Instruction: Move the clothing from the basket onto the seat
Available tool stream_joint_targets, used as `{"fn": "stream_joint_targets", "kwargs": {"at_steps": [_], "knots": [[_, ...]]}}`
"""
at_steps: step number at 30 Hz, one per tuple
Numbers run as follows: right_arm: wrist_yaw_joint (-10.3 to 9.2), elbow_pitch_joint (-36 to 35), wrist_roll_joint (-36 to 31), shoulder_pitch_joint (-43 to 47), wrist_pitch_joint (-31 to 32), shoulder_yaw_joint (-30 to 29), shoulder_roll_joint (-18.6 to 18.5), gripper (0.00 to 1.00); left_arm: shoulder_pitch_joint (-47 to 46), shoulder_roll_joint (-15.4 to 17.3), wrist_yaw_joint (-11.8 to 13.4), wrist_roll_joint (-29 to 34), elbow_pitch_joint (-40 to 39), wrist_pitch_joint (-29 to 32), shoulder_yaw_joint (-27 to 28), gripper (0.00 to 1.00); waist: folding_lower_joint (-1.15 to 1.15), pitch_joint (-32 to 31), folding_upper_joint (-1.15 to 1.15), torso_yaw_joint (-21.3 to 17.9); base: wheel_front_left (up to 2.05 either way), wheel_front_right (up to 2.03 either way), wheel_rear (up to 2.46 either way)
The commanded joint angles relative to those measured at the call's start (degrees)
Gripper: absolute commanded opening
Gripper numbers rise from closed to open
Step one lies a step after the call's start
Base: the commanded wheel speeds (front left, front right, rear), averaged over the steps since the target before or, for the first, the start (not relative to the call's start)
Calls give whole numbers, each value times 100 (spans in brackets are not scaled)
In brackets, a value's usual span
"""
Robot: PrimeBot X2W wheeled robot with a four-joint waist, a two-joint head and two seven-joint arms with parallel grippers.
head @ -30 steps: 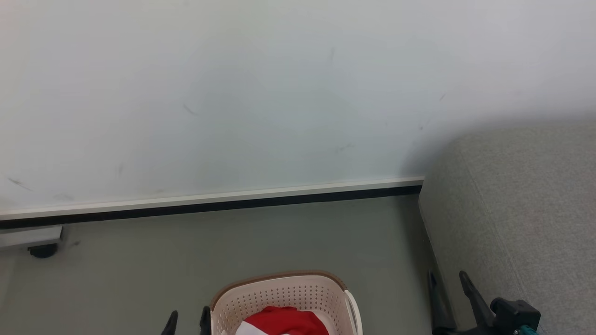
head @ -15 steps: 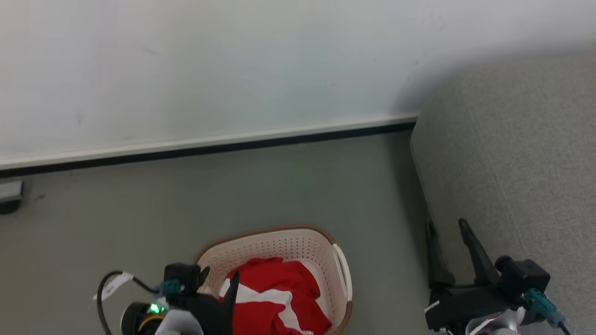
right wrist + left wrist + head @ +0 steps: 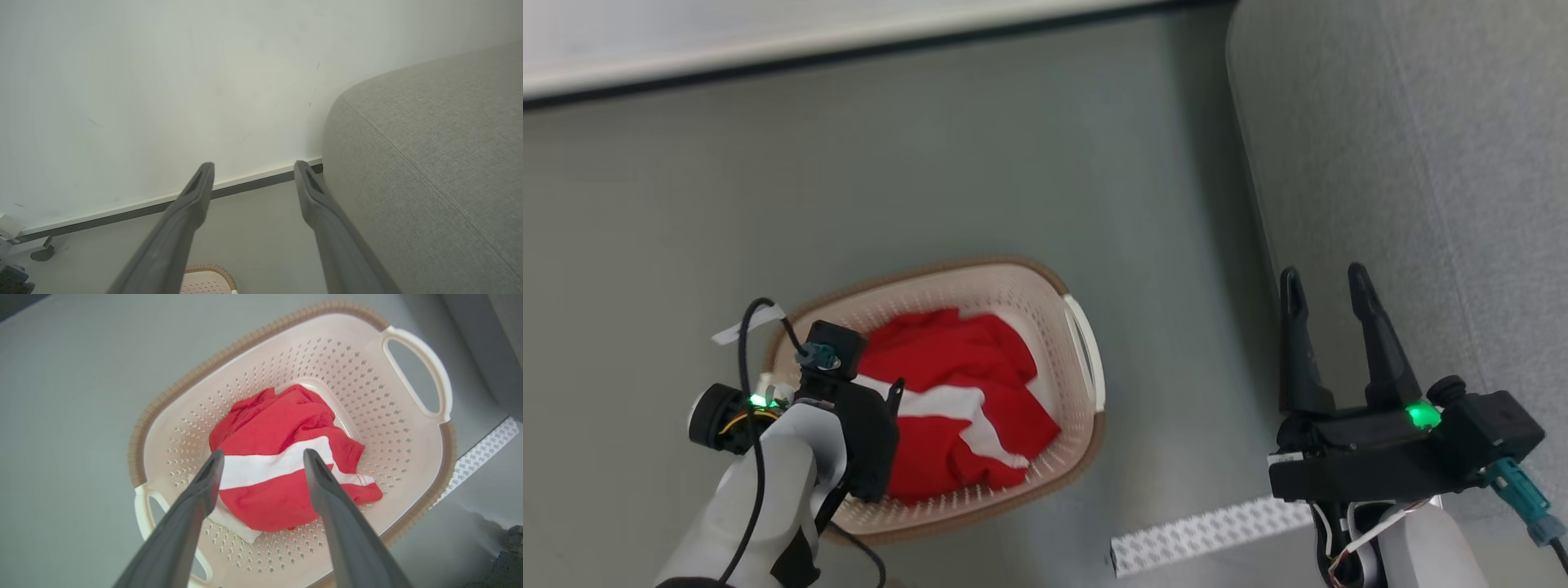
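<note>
Paper tag (image 3: 743,325), white, any print on it too small to read, clings to the black cable (image 3: 742,359) of the left arm, above the basket's near-left rim. The left gripper (image 3: 262,452) hangs over the inside of the basket (image 3: 980,265), jaws spread wide and holding nothing. Its two dark fingers (image 3: 192,514) frame the clothing (image 3: 278,424); whether the tips touch the fabric cannot be told. The clothing, a crumpled red heap crossed by a white band, lies in the bottom of the basket, ringed by perforated cream walls and a brown rim. A white loop handle (image 3: 1085,355) stands at the basket's right end. Just right of the basket a white grey-patterned strip (image 3: 1201,531) lies flat on the grey floor (image 3: 931,163), between the basket and the right gripper (image 3: 1323,272). That gripper is well to the basket's right, jaws likewise spread and empty, its fingers at the front edge of the seat (image 3: 1421,163). The seat, light grey textured upholstery with a rounded corner, rises right of the basket and apart from it. Beyond the basket the floor runs to a pale skirting board (image 3: 768,45) and a white wall (image 3: 163,81), with a dark castor (image 3: 41,255) at its foot, far left of the basket.
</note>
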Motion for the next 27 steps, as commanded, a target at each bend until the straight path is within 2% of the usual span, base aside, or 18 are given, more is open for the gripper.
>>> {"fn": "stream_joint_targets", "kwargs": {"at_steps": [1, 7, 12, 16, 17, 21, 27], "knots": [[2, -114, 27, -130, -60, 27, 2, 100, -133, 72, -44, 90, 196, 65, -64, 100, -3, 1207, -1, -510, 0, 0, 0], [2, -390, 54, -42, -98, 115, 2, 100, -505, 75, -125, 349, 711, 99, -425, 100, -3, 1644, -1, -600, 0, 0, 0], [2, -680, 96, 136, -101, 213, 2, 100, -872, -2, -92, 707, 939, 32, -838, 100, -3, 1967, -1, -610, 0, 0, 0], [2, -882, 98, 262, -100, 248, 2, 100, -1121, -41, 94, 997, 1081, 70, -1121, 100, -3, 2146, -1, -616, 0, 0, 0], [2, -1022, 90, 318, -101, 285, 2, 100, -1268, -27, 309, 1234, 1192, 91, -1309, 100, -3, 2254, -1, -650, 0, 0, 0], [3, -1351, 187, 407, -102, 233, 1, 100, -1418, -17, 684, 1387, 1398, 74, -1441, 100, -3, 2412, -1, -690, 0, 0, 0], [2, -1933, 137, 414, -101, 274, 0, 100, -1496, 49, 936, 1382, 1596, -74, -1485, 100, -3, 2554, -1, -709, 0, 0, 0]]}}
